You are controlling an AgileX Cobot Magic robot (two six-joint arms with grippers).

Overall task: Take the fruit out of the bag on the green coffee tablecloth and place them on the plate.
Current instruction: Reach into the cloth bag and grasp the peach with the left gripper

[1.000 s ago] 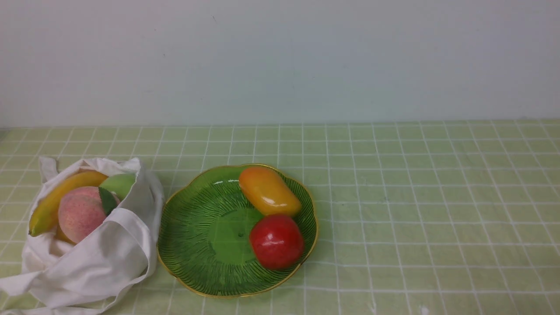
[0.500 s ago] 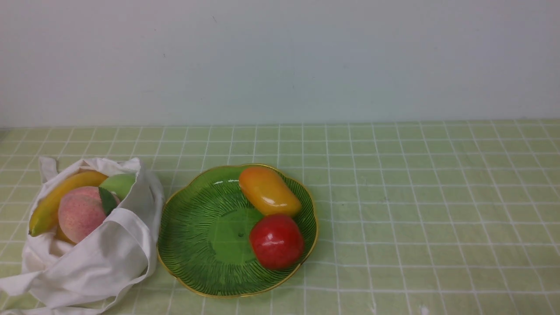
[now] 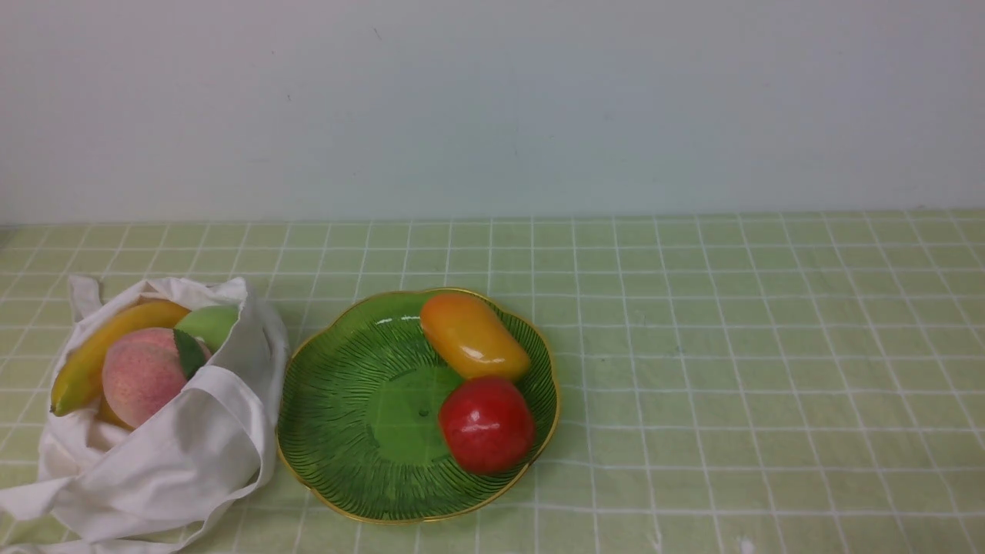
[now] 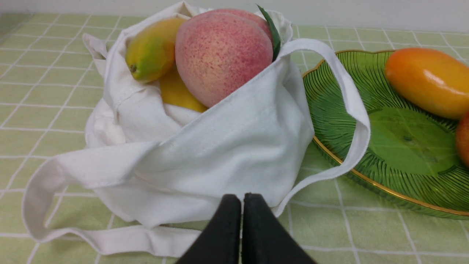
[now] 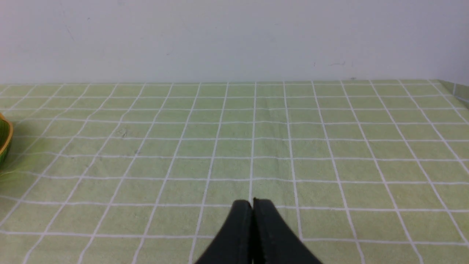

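Two fruits, one orange-yellow mango-shaped fruit and one red round fruit, are seated on one green plate with a scalloped gold rim; they are placed side by side, toward the plate's right in the front view. One white cloth bag is set just beside the plate, on its left. At least four fruits are contained in the bag's open mouth: one yellow banana, one pink peach with one dark green leaf, one green apple, partly covered by the cloth, and one yellow fruit, mostly hidden beneath the peach and the banana. Whether more is held deeper in the bag cannot be told. A further pink-red rounded surface is shown behind the peach in the left wrist view; whether it belongs to a separate fruit cannot be told. Bag and plate are both supported by one pale green tablecloth, marked with a grid of white lines and backed by one plain wall. Two grippers are shown, one in each wrist view. The left gripper is closed, its two fingertips brought together, with nothing grasped. The right gripper is likewise closed and unladen. No brand, label or writing can be read.
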